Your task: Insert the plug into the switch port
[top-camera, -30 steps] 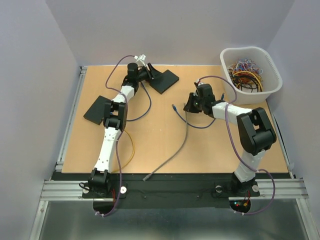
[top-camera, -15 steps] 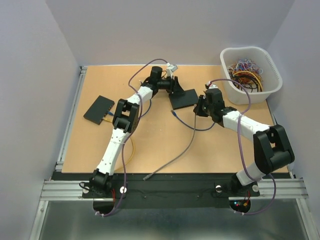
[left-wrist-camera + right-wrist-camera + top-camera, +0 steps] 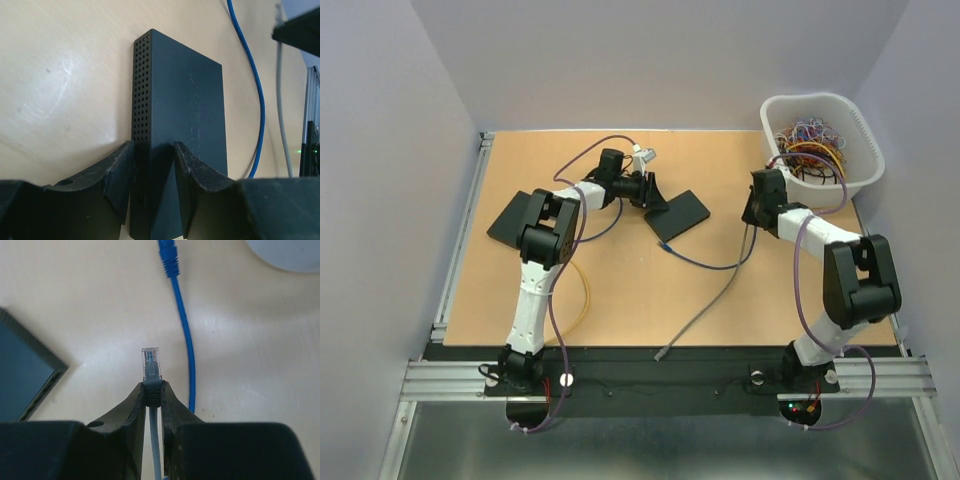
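Closest to the arm bases, a grey cable point(image 3: 705, 310) is lying with its loose end by the near edge of the table point(image 3: 630, 290) and is running diagonally away toward the right arm. A thin yellow cable point(image 3: 583, 300) is curving beside the left arm's lower link. Further in, a blue cable point(image 3: 182, 325) is trailing across the middle of the table, with its blue connector lying between the two grippers. The right gripper point(image 3: 152, 390) is hovering over the right part of the table, and its fingers are pinched tight on the grey boot just behind the plug point(image 3: 151, 364). The plug's clear tip is sticking out past the fingertips and pointing forward, apart from the switch point(image 3: 177, 115), whose corner is showing at the left of the right wrist view. The left gripper point(image 3: 152, 155) is clamping the far end of the switch, one finger on each broad face. The perforated side wall is facing left in the wrist view. Whether the switch is resting flat or lifted a little cannot be told. A second flat black box point(image 3: 515, 218) is sitting beside the left arm's elbow. In the far right corner a white basket point(image 3: 825, 192) is holding a tangle of coloured cables.
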Action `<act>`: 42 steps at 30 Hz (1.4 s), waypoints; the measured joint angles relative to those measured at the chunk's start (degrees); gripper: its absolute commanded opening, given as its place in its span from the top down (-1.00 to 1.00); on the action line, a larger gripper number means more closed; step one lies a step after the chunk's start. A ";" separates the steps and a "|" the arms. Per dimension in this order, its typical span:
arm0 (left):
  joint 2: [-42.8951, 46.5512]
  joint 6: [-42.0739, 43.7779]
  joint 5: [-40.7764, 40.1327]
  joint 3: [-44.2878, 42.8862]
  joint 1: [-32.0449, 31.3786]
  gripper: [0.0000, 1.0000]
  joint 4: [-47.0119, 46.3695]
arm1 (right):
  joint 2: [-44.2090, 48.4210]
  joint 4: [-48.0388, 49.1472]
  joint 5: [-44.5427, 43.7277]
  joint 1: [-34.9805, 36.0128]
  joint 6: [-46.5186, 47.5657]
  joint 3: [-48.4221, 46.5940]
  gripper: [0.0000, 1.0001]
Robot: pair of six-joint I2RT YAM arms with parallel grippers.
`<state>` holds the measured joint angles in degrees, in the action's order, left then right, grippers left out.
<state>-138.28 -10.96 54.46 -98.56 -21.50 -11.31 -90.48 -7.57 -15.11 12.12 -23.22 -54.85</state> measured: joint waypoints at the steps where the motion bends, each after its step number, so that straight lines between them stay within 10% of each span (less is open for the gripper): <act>1: 0.92 -0.13 0.00 1.75 0.09 0.07 -0.90 | -1.95 -0.07 0.42 -0.74 0.17 -1.25 0.99; 12: 3.54 -0.52 -0.17 8.00 -1.70 -0.03 -6.62 | -21.46 2.38 12.72 -0.79 1.57 -15.45 0.99; 24: 12.13 -6.73 -4.42 22.64 -2.29 -0.22 -13.05 | -23.10 9.07 17.38 5.92 2.64 -14.58 0.99; 42: 39.45 -11.02 -39.17 36.83 3.13 -0.29 -0.37 | -18.03 8.33 17.14 20.55 -3.26 -8.79 0.99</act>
<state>-98.83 -21.98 15.29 -61.73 -18.37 -11.68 -108.51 0.75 2.02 32.67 -26.48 -63.64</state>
